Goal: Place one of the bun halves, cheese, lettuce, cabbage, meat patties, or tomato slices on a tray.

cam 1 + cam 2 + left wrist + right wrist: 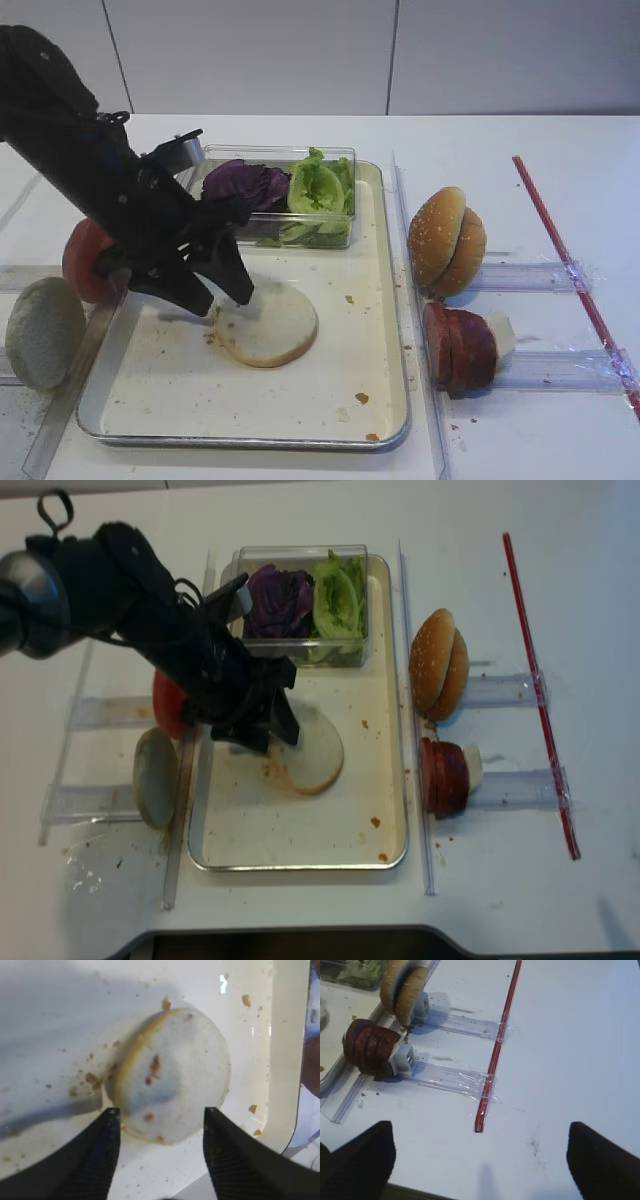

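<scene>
Left wrist view: your left gripper [157,1125] hangs with jaws spread wide over the bun half [172,1095], which lies flat on the tray [285,1060], released. I'd call the placing done; next, lift straight up without dragging it. The right gripper [480,1152] waits, jaws apart, empty.

**No readable text**

No text, label, brand, number or sign can be read in any view. The tray [392,300] is seen unmarked, rim and surface plain. Nothing legible is found on the clear box [340,160] at the tray's far end, on the clear strips right of the tray, or on the red rod [570,262] further right. The white table around the tray is unprinted.
</scene>
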{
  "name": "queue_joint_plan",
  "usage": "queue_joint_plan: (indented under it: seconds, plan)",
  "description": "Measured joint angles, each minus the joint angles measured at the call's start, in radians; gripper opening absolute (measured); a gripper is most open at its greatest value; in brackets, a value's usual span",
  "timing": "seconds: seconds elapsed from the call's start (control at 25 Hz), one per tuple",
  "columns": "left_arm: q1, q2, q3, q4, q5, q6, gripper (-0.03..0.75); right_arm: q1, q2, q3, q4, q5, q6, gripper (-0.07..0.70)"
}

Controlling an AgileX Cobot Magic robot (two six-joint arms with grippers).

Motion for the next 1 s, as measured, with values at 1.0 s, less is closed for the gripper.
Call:
queue_joint_plan:
  seconds: [1.0]
  plan:
    - [0.000, -0.016, -0.251, 0.399, 0.177, -0.312, 0.362, 0.000, 0.000, 0.000, 0.000, 0.000, 0.000, 0.693]
